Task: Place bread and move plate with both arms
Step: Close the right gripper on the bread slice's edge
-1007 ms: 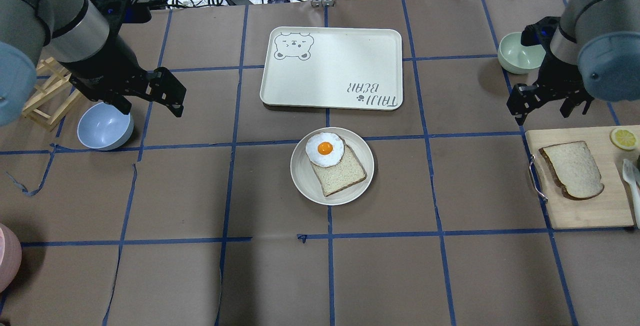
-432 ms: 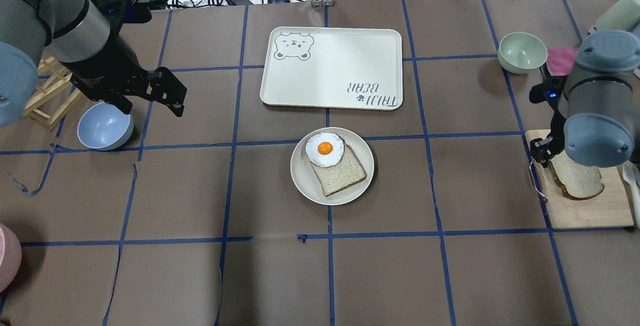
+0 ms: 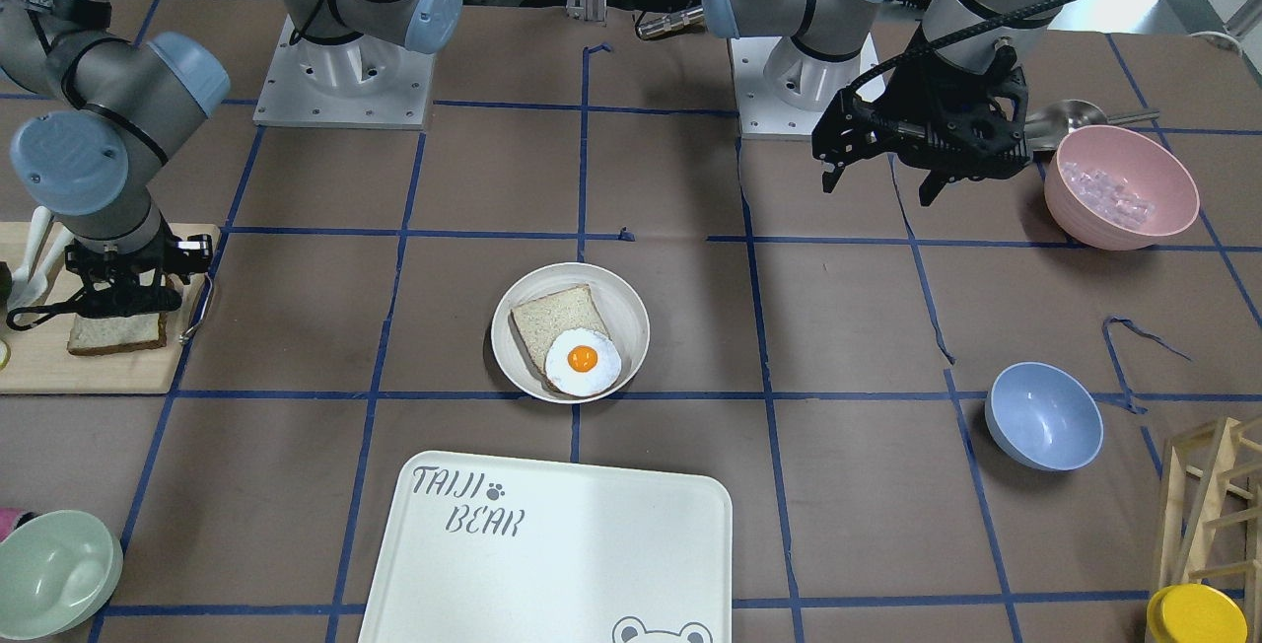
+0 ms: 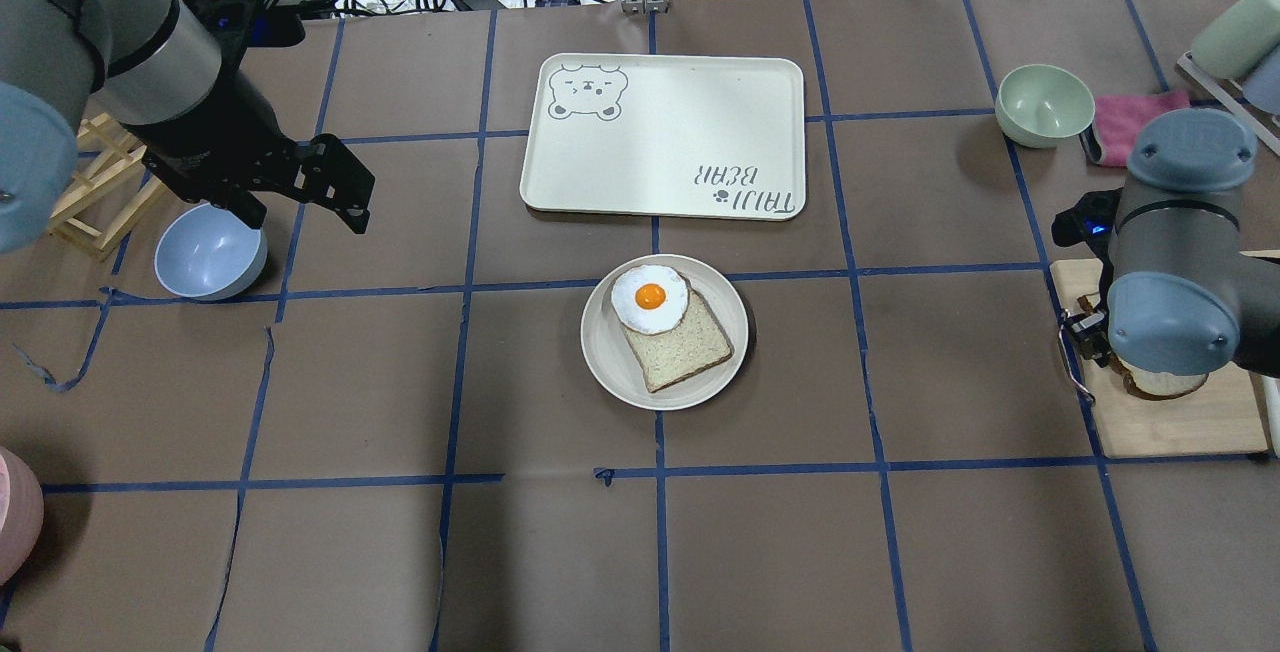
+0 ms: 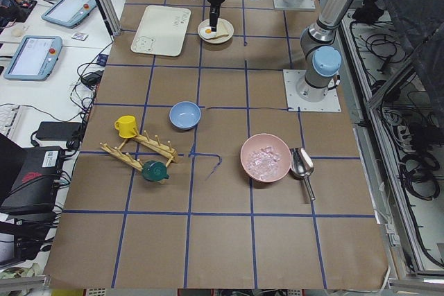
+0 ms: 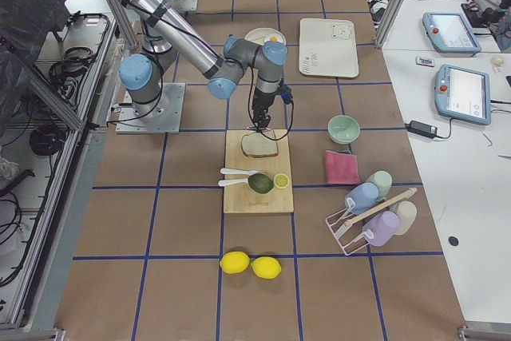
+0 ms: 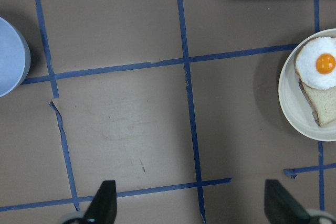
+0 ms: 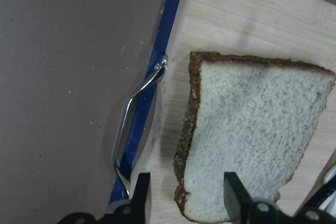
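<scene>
The bread [image 8: 252, 145] lies flat on a wooden cutting board [image 4: 1170, 422] at the right; it also shows in the front view [image 3: 116, 332]. My right gripper [image 8: 187, 195] is open and low over it. One finger is outside the crust edge over the board, the other over the slice. In the overhead view the right wrist hides most of the bread [image 4: 1165, 384]. The plate [image 4: 600, 352] sits mid-table with a squarer slice and a fried egg [image 4: 650, 298] on it. My left gripper [image 4: 340, 197] is open and empty, hovering far left of the plate [image 7: 294, 103].
The white tray [image 4: 665, 137] lies beyond the plate. A green bowl [image 4: 1045, 104] and a pink cloth [image 4: 1125, 127] are beyond the board. A blue bowl [image 4: 210, 252] and a wooden rack [image 4: 95, 182] are beyond the left gripper. A pink bowl [image 3: 1119, 187] is near the left arm.
My right arm has swung from beside the green bowl back toward me and down over the cutting board, onto the bread. The left arm, plate and bread have not moved.
</scene>
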